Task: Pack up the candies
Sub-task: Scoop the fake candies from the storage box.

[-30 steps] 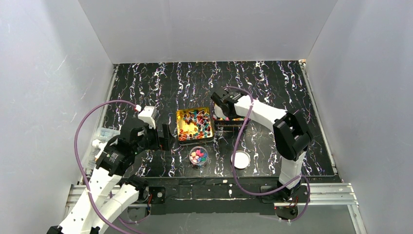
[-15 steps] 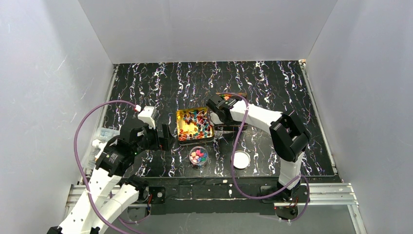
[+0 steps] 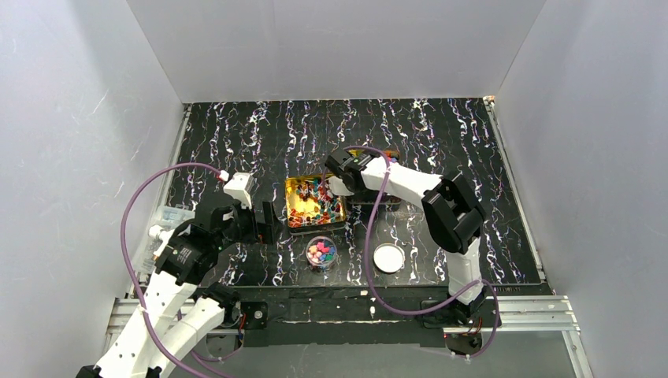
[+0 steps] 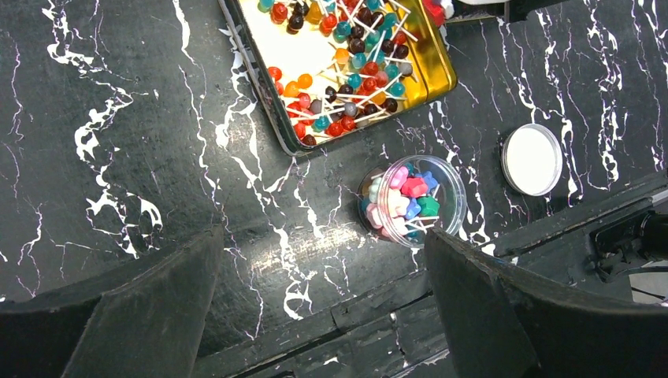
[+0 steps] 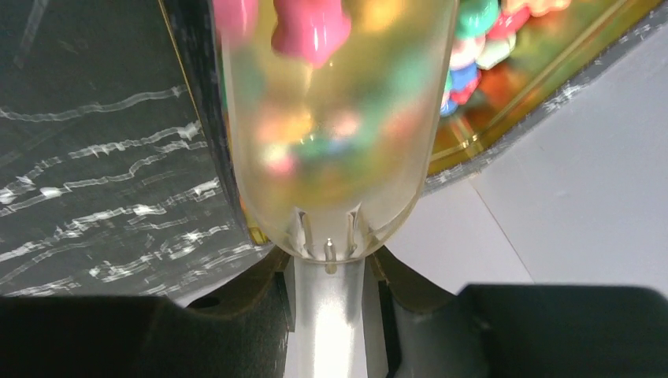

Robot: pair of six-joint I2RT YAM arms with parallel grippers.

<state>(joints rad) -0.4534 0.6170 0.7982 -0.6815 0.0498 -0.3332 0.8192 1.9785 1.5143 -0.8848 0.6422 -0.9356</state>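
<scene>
Top external view: the gold tin (image 3: pixel 288 203) sits pretty much dead center on the black marbled table (image 3: pixel 236 142), and it's loaded with candies (image 3: pixel 319 205), a jumble of red, orange, teal and dark ones, lots of them with little white sticks. The right gripper (image 3: pixel 337 177) is over the tin's far right corner, arm stretched in from the right. On the right wrist cam you can see its jaws are clamped on the handle of a clear scoop (image 5: pixel 331 157), and there's a pink candy in the bowl plus some more colors that are too blurry to call. Just in front of the tin, on the near side, there's a clear round tub (image 4: pixel 461 201) holding cube-ish sweets in pink, blue, green and white, sitting close to the tin but not touching it. A white lid (image 3: pixel 388 257) lies flat on the table near and to the right of the tin, beside the tub with a gap between them. The left gripper (image 3: pixel 261 223) hangs just off the tin's left side, slightly nearer to the arm bases. Its jaws are spread wide with nothing between them, and the left wrist cam looks straight down past both fingers at the tub, the lid and the near end of the tin.
</scene>
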